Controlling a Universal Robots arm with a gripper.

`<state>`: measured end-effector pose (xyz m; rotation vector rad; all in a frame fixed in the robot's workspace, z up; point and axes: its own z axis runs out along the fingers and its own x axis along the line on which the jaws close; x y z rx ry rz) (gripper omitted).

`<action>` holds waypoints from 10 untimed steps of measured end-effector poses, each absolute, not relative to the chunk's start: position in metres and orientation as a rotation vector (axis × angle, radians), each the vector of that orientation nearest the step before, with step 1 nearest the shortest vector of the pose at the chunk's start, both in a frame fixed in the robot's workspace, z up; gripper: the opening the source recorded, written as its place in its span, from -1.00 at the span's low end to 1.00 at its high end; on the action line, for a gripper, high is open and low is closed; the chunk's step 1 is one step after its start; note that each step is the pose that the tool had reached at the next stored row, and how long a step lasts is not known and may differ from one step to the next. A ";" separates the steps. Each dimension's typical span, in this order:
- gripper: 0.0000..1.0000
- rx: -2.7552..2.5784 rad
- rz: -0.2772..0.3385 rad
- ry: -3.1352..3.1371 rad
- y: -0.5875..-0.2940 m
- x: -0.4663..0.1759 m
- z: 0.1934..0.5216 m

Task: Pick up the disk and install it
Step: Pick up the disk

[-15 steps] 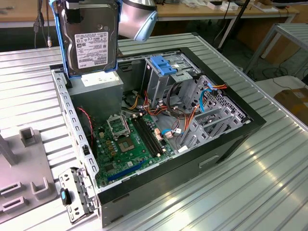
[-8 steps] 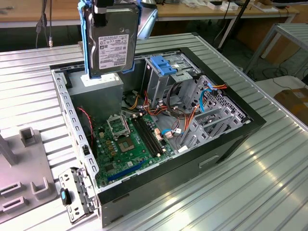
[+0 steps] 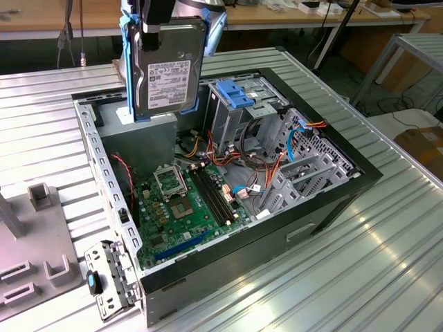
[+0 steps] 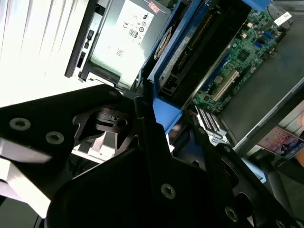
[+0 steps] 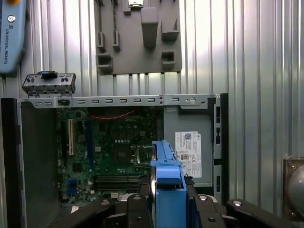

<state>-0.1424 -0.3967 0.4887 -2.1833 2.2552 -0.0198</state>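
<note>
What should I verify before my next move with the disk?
1. Grip: ok. The gripper has its jaws on the disk.
2. Rail: ok. The blue rail sits on the disk.
3. Clearance: ok. The disk hangs upright above the case and appears to touch nothing else.
4. Alignment: not ok. The disk is roughly over the supply, to the exterior view's left of the cage.
5. Cage slot free: cannot tell.
6. Cables at the cage's foot: cannot tell whether they block the way.
</note>
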 end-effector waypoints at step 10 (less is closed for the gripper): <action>-0.26 -2.180 -0.018 2.262 -0.421 -0.138 0.487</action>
